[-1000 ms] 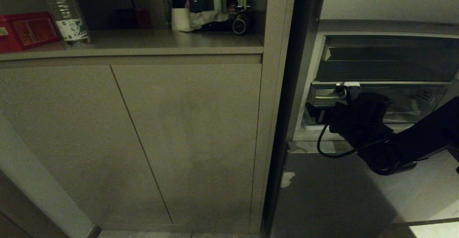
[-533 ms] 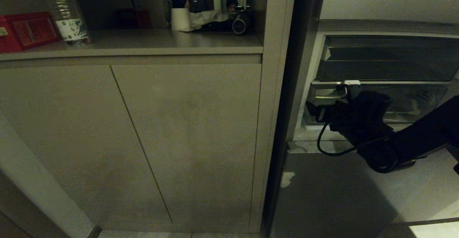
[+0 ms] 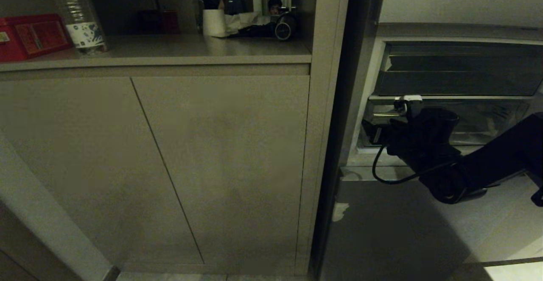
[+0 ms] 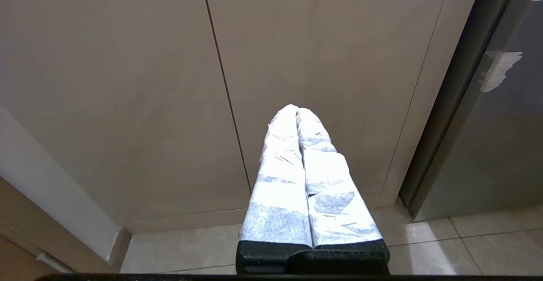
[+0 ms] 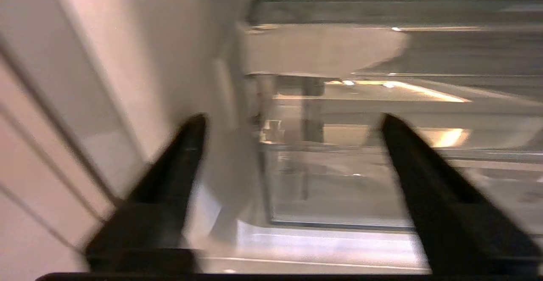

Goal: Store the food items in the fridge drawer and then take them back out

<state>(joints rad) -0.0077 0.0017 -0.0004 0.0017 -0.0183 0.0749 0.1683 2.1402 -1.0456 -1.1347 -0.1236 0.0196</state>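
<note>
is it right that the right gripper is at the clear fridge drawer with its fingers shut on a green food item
Not quite. The right gripper is at the clear fridge drawer, but the right wrist view shows its fingers spread apart with nothing between them; no food item is visible there.

bottle (image 3: 79, 18) on counter (image 3: 169, 48), fridge (image 3: 424, 221) right
</note>
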